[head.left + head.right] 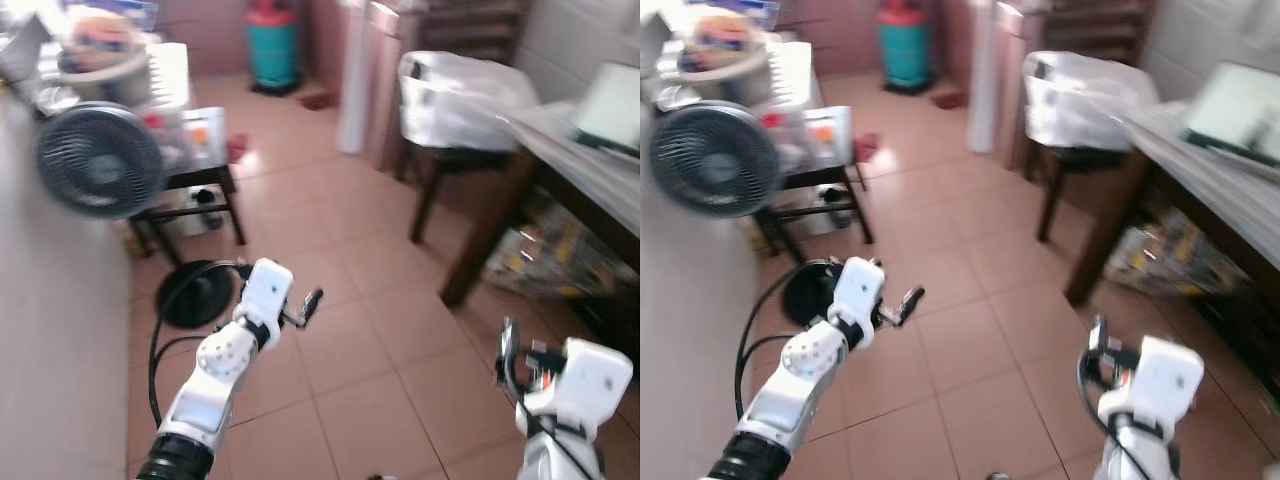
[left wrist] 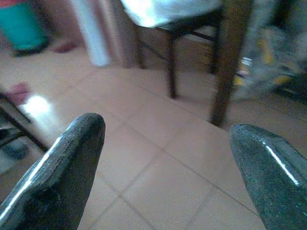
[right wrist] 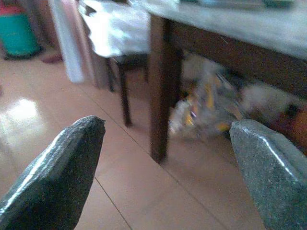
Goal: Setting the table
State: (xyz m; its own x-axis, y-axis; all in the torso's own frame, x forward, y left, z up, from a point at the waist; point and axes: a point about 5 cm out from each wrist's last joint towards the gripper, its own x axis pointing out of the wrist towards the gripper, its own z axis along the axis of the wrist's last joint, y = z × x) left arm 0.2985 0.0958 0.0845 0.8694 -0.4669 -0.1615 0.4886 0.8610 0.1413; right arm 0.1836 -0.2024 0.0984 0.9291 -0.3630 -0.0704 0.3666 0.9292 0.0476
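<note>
Black fingers (image 2: 57, 177) of the left gripper (image 1: 305, 306) stand wide apart in its wrist view, with nothing between them but terracotta floor tiles (image 2: 163, 158). The right gripper (image 1: 508, 358), low at the right of the head view, is spread just as wide in its own wrist view and holds nothing either.

Both white arms reach forward over the floor, the left one near lower centre-left of the frame. Behind it a black round fan base (image 1: 194, 292) sits on the tiles, and a grey fan (image 1: 100, 160) fills the upper left beside a cluttered low table (image 1: 190, 175).

The wooden table (image 1: 585, 165) to be set runs along the right edge, with a pale flat thing (image 1: 612, 105) on top. A dark chair (image 1: 440, 165) carrying a white plastic bag (image 1: 460, 95) stands just beside it. A teal cylinder (image 1: 272, 50) stands at upper centre.
</note>
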